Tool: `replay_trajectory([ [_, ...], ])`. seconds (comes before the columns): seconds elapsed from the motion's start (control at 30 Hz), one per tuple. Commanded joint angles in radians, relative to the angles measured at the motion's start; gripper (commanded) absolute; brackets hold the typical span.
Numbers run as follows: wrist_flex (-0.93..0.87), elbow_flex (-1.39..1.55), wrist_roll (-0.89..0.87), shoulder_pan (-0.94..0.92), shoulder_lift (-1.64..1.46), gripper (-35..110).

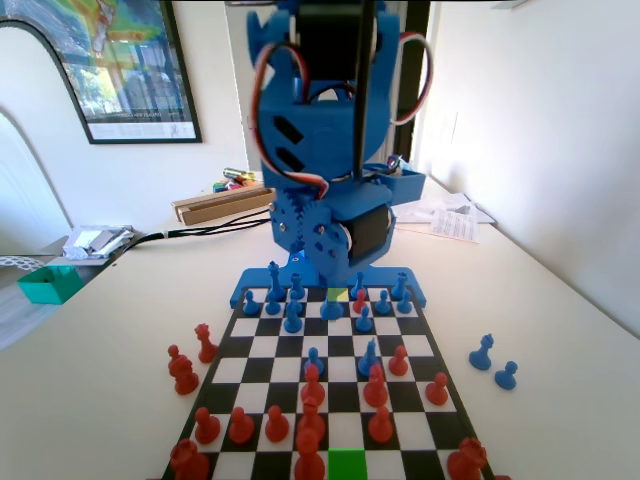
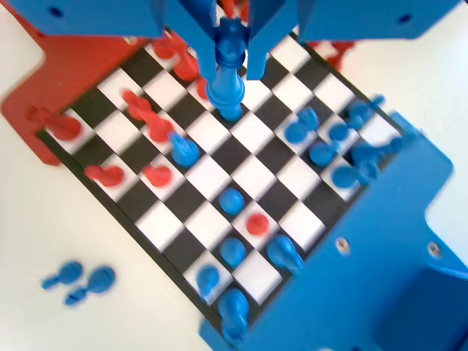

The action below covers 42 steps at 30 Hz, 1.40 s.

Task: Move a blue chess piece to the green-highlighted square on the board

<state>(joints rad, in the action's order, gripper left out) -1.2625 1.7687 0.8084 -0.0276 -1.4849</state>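
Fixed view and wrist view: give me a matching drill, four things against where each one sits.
Things:
1. blue chess piece
2. green square
3. two loose blue pawns
4. yellow-green square

Places:
A. on the table, right of the board in the fixed view
B. held in the gripper
C. board's nearest row, fixed view
D. board's farthest row, fixed view

Pairs: 1-B, 2-C, 3-A, 4-D

Both views are brightly lit. In the fixed view, daylight floods in from the right and washes out the wall [image 1: 540,120] and the papers [image 1: 455,218] at the surface's far right edge, while the blue arm [image 1: 330,130] looms large and soft. The wrist view is smeared by motion blur: pieces along the board [image 2: 219,175] edges lose outline, and the pale surface [image 2: 44,307] glares nearly white.
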Motion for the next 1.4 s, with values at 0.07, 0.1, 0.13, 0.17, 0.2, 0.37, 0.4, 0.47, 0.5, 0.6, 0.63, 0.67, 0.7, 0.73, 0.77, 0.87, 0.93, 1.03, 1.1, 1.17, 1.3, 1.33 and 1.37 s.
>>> replay_trajectory([
  [0.07,-0.072,-0.288,0.037,-0.011,0.101,1],
  [0.1,-0.078,-0.322,0.041,-0.008,0.124,1],
  [0.13,-0.086,-0.353,0.048,-0.005,0.146,1],
  [0.17,-0.089,-0.380,0.054,-0.002,0.166,1],
  [0.2,-0.092,-0.403,0.060,0.003,0.183,1],
  [0.37,-0.106,-0.491,0.101,0.035,0.249,1],
  [0.4,-0.106,-0.505,0.110,0.041,0.258,1],
  [0.47,-0.106,-0.532,0.129,0.054,0.279,1],
  [0.5,-0.106,-0.546,0.137,0.057,0.290,1],
  [0.6,-0.117,-0.601,0.163,0.067,0.336,1],
  [0.63,-0.121,-0.623,0.169,0.071,0.354,1],
  [0.67,-0.126,-0.646,0.176,0.074,0.373,1],
  [0.7,-0.130,-0.669,0.183,0.075,0.390,1],
  [0.73,-0.137,-0.693,0.187,0.078,0.410,1],
  [0.77,-0.141,-0.716,0.192,0.080,0.430,1],
  [0.87,-0.146,-0.767,0.204,0.086,0.474,1],
  [0.93,-0.150,-0.801,0.207,0.091,0.503,1],
  [1.03,-0.158,-0.850,0.209,0.094,0.549,1],
  [1.1,-0.163,-0.881,0.212,0.095,0.578,1],
  [1.17,-0.164,-0.907,0.215,0.095,0.604,1],
  [1.3,-0.169,-0.946,0.215,0.095,0.655,1],
  [1.33,-0.169,-0.951,0.215,0.095,0.666,1],
  [1.37,-0.169,-0.957,0.215,0.095,0.676,1],
])
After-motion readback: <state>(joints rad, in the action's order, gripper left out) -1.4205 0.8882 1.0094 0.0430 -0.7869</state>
